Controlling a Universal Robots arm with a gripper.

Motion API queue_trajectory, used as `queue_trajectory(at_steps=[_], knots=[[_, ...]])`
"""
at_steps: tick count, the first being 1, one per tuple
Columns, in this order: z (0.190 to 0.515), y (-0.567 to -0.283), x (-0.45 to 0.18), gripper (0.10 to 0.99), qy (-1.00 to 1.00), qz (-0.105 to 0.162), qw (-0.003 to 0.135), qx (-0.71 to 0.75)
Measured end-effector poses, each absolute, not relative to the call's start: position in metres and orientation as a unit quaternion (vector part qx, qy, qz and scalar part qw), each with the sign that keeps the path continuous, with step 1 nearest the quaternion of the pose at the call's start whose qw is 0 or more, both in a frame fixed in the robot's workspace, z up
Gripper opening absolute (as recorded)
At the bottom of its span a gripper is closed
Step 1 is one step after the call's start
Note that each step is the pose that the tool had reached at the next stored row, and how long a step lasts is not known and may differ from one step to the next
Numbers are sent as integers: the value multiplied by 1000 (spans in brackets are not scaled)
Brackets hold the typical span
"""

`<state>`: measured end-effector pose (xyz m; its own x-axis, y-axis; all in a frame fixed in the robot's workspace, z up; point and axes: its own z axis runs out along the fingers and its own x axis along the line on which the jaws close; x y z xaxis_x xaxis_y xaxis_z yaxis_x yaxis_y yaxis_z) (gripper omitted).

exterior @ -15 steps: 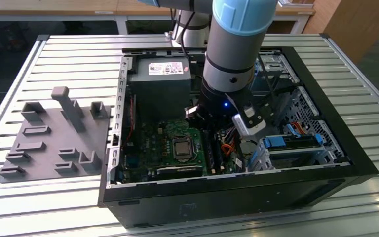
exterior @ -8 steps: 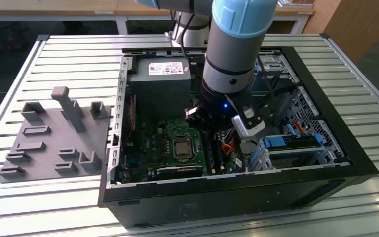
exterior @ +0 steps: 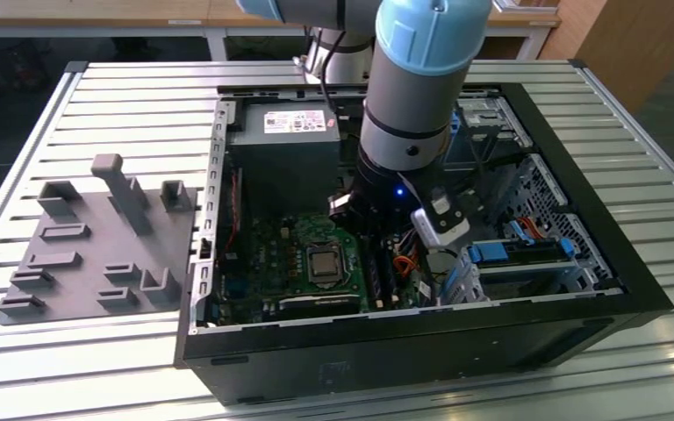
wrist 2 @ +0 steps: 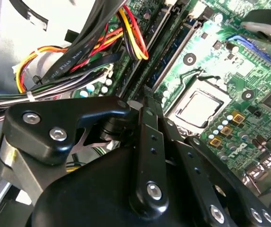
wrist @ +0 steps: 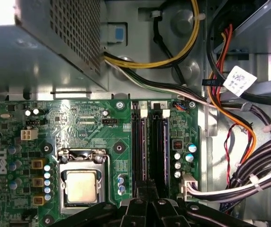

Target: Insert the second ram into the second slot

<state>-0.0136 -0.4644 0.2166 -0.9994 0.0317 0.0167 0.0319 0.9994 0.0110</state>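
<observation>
Landmark: the processor socket (wrist: 81, 187) on the green motherboard (wrist: 78, 118); every place below is given from it.
Memory slots: two long black slots (wrist: 149, 142) run side by side just beside the socket, on its side toward the cable bundle (wrist: 249, 179).
Gripper: the gripper (wrist: 148, 196) hangs right over the near end of those slots with its fingers drawn close together. I cannot tell whether a board is pinched between them.
The second ram: in the second wrist view a thin bluish strip (wrist 2: 175, 49) stands on edge along the slots beside the socket, just ahead of the fingertips. It looks like the stick, already in or at a slot, but how deep it sits is not clear.
Arm: in the exterior view the arm (exterior: 413, 105) reaches down into the open computer case (exterior: 618, 289), ending beside the socket.
Handling, as a judgement: light, stiff and thin, but brittle under twist (chips and edge contacts dislike side load).
Where to hold: by the long top edge or the two short ends, with the faces left alone and any force going straight down along the slot.
</observation>
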Motion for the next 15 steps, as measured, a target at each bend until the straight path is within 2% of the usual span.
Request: queue_trajectory(at_steps=[15], knots=[[224, -464, -14, 102, -1000, -6, 8, -16]])
